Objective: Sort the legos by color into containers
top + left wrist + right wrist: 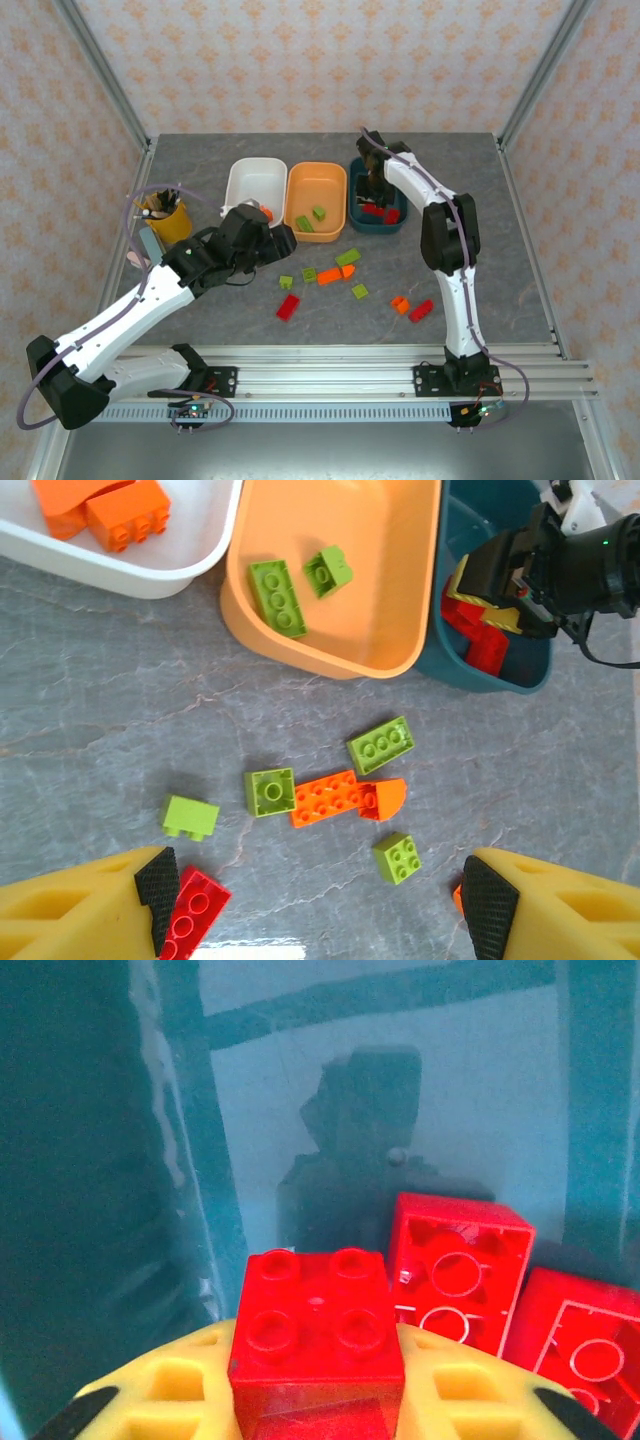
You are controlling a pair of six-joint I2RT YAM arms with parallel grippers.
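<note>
Over at the dark teal tub (465,515), my right claw (373,190) was down inside, grasping a red brick (315,1325) between its yellow fingers (170,1390), with two more red ones lying on the tub floor just beside it. So the drop was the step in hand, I reckon. Doing it well meant letting go low, opening only a little so nothing got knocked about, then lifting straight up clear of the wall. Left claw (320,900) hung released over the worktop (500,260), nothing in it, above the loose bricks (325,798) in lime green, orange and red. Lime ones sat in the orange tub (315,180) and orange ones in the white tub (255,175), so I'd have kept sorting that way.
</note>
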